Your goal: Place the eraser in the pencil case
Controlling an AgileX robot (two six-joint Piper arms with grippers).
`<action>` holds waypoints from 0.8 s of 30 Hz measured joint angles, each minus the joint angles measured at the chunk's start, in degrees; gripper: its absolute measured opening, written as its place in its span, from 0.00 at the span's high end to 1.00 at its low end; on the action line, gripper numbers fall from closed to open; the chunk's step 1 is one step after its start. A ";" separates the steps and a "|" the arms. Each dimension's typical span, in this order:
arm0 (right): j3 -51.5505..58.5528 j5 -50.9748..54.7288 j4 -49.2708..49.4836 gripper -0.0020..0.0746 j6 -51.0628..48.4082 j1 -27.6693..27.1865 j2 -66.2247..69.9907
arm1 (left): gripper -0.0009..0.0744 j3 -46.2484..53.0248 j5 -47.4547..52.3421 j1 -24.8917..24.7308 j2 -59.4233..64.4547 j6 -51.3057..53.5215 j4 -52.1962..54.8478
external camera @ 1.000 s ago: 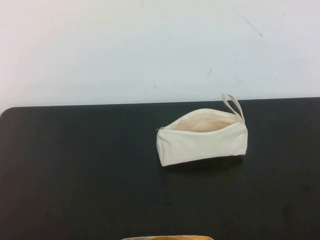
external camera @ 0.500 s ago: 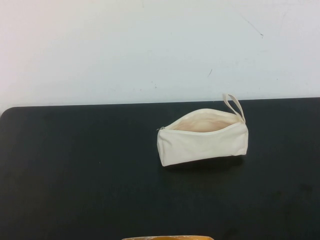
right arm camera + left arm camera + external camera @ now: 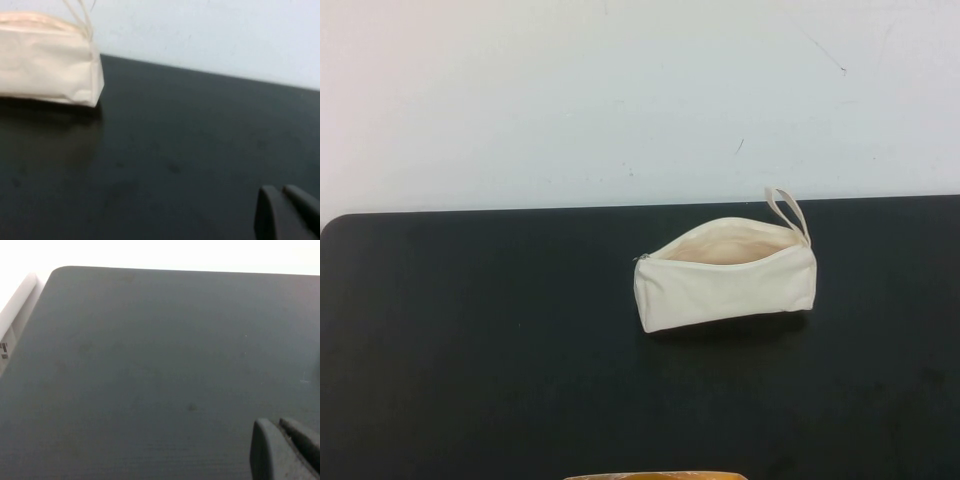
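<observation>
Both grippers low over the black table (image 3: 470,350), pencil case (image 3: 725,285) unobstructed

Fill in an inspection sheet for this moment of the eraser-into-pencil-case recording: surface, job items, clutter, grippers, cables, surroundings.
Surface: black tabletop with rounded far-left corner, faint smudges only.
Pencil case: cream pouch right of centre near the far edge, zip open, peach lining showing, loop strap standing at its right end.
Eraser: not seen in any view; whether it lies inside the pouch cannot be told.
Clutter: a yellow-orange edge at the near border of the high view, unidentifiable.
Left gripper: over bare tabletop, fingertips close together, holding nothing.
Right gripper: low over the table, to the right of the pouch, fingertips close together, holding nothing.
Cables: nothing seen.
Surroundings: pale wall with a few marks.
</observation>
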 joint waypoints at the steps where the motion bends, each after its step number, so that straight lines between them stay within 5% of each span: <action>1: 0.00 0.66 0.12 0.98 0.45 0.00 0.00 | 0.99 0.00 0.00 0.00 0.00 0.00 0.00; 11: -0.11 6.19 -14.40 0.98 21.31 0.00 0.00 | 0.99 0.00 0.00 0.00 0.00 0.00 0.00; 24: -0.11 6.27 -15.60 0.98 23.45 -1.15 0.00 | 0.99 0.00 0.00 0.00 0.00 0.00 0.00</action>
